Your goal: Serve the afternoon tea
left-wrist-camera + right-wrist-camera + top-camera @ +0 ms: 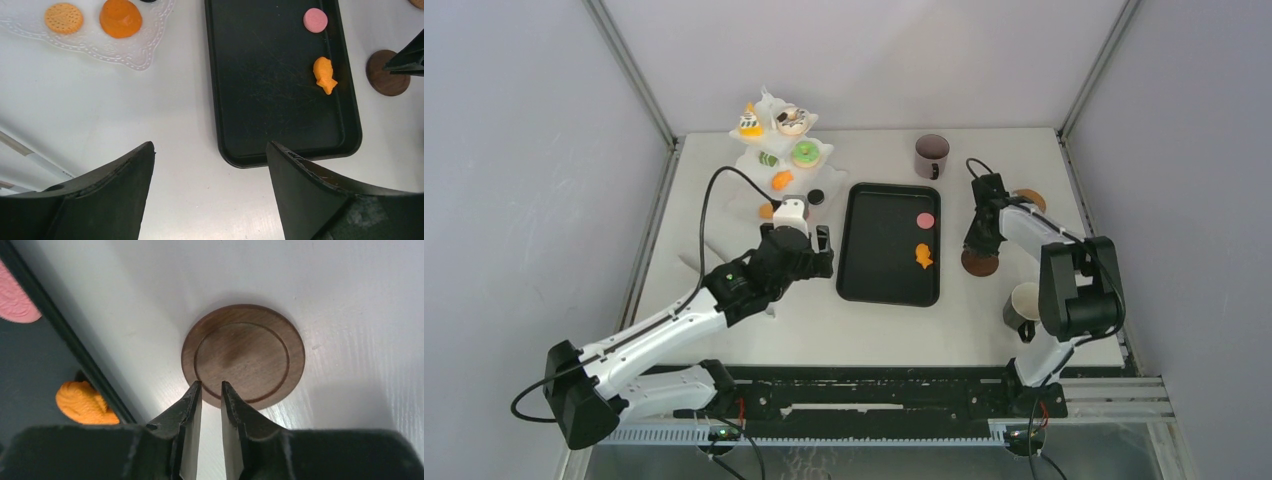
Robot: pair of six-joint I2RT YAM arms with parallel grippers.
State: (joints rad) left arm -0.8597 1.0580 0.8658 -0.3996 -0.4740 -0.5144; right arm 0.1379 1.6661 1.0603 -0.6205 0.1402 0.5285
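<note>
The black tray (879, 250) is taken as ref. point throughout. Serving is judged approx. two-thirds done. Most pastries are seen on the white stand (746, 162), set beyond the tray's far-left corner, incl. a green doughnut (805, 154) on one of its tiers and, on the bottom tier, an orange cake (120, 18) w/ a round orange cookie (63, 18) beside it. Two pieces are left inside the tray, both near its right rim: a pink cookie (926, 220) toward the far end and an orange fish-shaped pastry (923, 256) just nearer. The left pincer (210, 147) is held released, fingers wide apart w/ nothing between them, above the surface (165, 100) off the tray's left rim, toward its near-left corner. The right pincer (211, 385) is clenched to a thin slit, nothing grasped, and is poised at the edge of a dark wooden coaster (243, 355) laid flat just off the tray's right rim (contact can't be confirmed). A second coaster (1032, 200) is partly hidden by the arm, further right of the tray. One mug (931, 155) is stood beyond the tray's far-right corner; the other mug (1024, 305) is off its near-right corner. Neither is on a coaster, so that step, plus the last two pastries, is judged outstanding.
</note>
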